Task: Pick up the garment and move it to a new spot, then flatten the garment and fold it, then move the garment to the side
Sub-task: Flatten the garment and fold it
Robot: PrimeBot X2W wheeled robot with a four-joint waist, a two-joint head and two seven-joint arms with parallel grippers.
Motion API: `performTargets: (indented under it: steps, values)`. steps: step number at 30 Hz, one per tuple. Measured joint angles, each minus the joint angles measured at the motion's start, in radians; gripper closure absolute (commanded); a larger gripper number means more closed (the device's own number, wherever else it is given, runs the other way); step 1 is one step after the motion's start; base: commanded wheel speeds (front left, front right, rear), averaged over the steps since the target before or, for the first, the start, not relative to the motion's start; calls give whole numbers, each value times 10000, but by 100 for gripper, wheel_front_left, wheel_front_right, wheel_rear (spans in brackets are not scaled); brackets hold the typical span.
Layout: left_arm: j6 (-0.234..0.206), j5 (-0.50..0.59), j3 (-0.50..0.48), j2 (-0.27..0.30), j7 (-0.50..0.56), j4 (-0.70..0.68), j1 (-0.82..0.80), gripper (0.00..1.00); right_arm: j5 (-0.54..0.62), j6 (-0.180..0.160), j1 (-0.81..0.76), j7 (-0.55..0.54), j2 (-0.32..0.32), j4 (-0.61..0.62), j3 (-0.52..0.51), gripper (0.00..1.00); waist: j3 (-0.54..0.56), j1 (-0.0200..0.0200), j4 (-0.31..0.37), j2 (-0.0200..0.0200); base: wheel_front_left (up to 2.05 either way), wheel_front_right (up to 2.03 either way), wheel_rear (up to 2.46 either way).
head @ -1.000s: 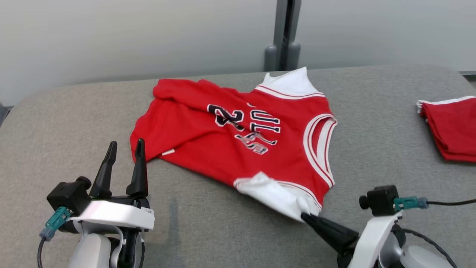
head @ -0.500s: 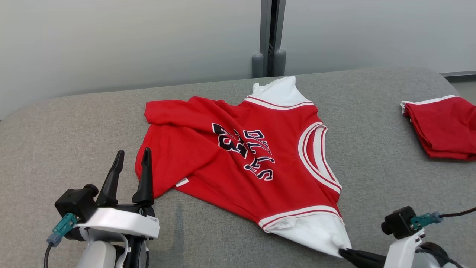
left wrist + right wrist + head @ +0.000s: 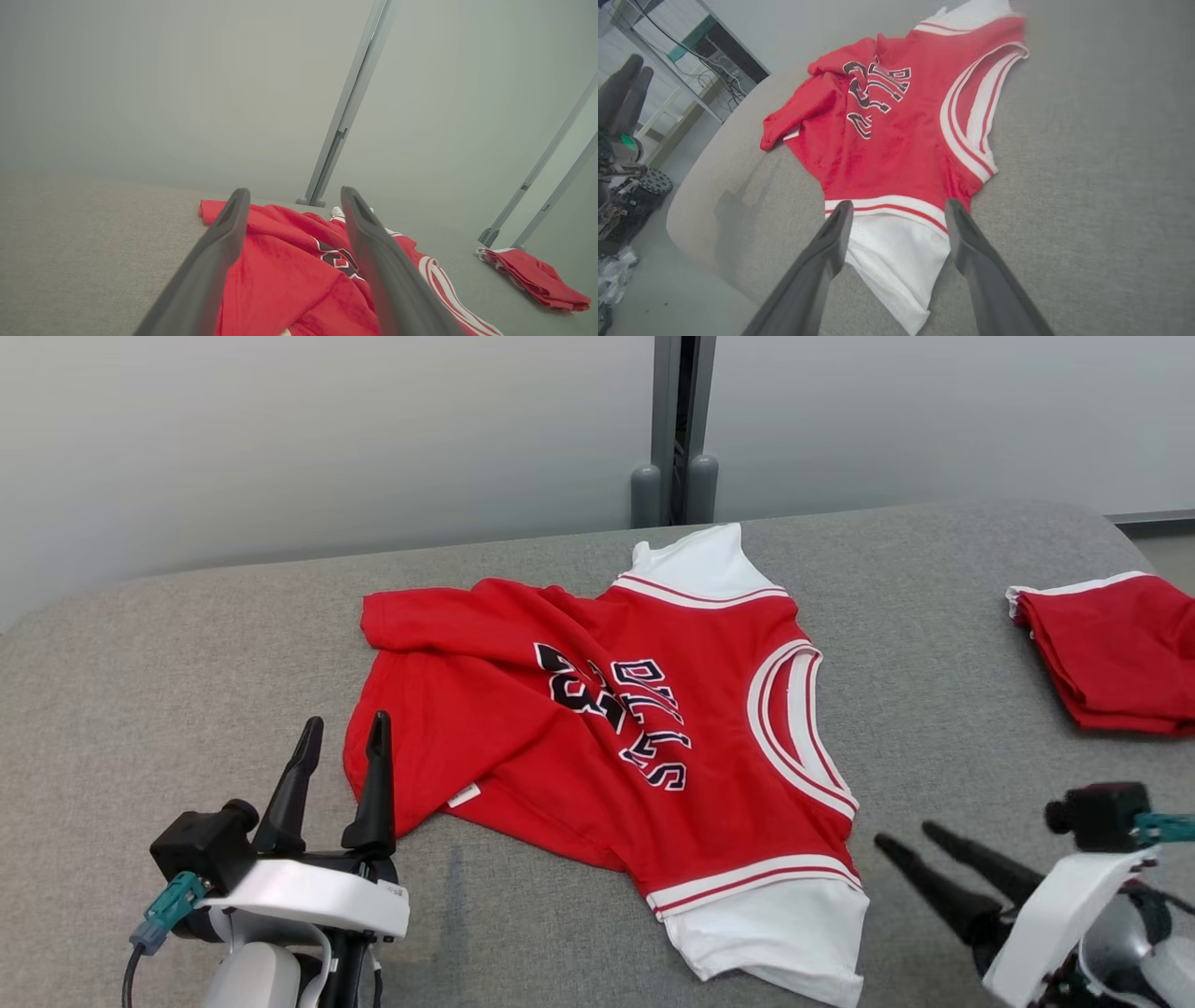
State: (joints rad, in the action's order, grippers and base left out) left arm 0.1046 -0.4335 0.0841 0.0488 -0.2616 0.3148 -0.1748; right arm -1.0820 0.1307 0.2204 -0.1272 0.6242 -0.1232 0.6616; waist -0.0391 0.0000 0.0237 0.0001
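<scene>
The head camera looks forward and down from above the grey padded surface [image 3: 140,663], taking in the whole red jersey [image 3: 597,709]. The left wrist camera sits low beside the jersey, facing across it toward the wall post [image 3: 345,116]; the right wrist camera looks obliquely across it from its white sleeve [image 3: 892,252]. All three share the jersey.

I count two garments on my one grey desk [image 3: 187,644]: one red jersey [image 3: 597,728] with two white sleeves, and one folded red garment [image 3: 1120,653]. I have two end effectors up, the left end effector [image 3: 345,719] and the right end effector [image 3: 906,833], each with two dark fingers [image 3: 373,784]. One grey post [image 3: 665,420] stands behind.
</scene>
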Motion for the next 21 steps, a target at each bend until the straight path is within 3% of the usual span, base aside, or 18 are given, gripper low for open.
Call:
performTargets:
  steps: [6,14,21]
  values:
    - [-4,-61,244,-2,0,-10,-52,0,290,0,175,1438,-1081,-1590,-1613,0,-70,0,-163,0,0,0,0]
    - [-2,-44,462,-2,0,6,-192,0,1429,0,747,2245,-2556,-3944,-2048,0,-286,0,-576,0,0,0,0]
    - [0,-25,587,0,0,94,-284,0,1636,0,1218,2516,-3313,-5590,-2102,0,-494,0,-1069,0,0,0,0]
